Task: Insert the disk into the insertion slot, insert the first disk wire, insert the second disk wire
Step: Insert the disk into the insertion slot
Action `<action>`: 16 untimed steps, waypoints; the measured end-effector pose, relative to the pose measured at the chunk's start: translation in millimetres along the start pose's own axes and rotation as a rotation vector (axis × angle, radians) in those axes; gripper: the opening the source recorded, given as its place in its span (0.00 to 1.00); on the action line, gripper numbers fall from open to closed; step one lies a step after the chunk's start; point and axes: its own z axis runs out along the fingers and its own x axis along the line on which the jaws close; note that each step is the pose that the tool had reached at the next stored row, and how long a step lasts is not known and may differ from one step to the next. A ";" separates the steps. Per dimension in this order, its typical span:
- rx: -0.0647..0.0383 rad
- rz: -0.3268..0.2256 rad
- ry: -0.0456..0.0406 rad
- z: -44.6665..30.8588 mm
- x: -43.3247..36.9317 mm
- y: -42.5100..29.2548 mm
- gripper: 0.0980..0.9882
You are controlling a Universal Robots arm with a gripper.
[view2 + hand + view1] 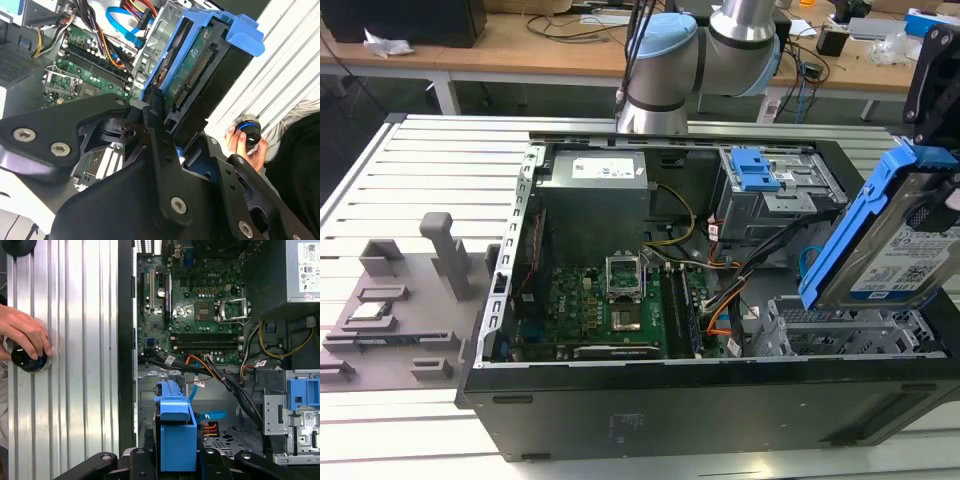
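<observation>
Blue-framed disk [885,245] pinched tight in my gripper [176,462], tilted, hanging over the insertion slot [840,328] at the near corner of the case [620,420] on the exterior view's right; I see the second disk wire [212,415] looping just beside that slot

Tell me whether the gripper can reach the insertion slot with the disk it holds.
Probably yes: the gripper holds the disk above the insertion slot, but the light-blue cable loops beside that bay and may snag.

Blue disk carrier [176,432], hand [22,332] on knob [27,360]
</observation>
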 end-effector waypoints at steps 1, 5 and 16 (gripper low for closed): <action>0.000 0.000 0.0001 1.1 -0.1 0.0 0.30; 0.000 0.000 0.0001 5.0 -0.4 -0.2 0.30; 0.000 0.000 0.0002 22.6 -6.3 -0.7 0.30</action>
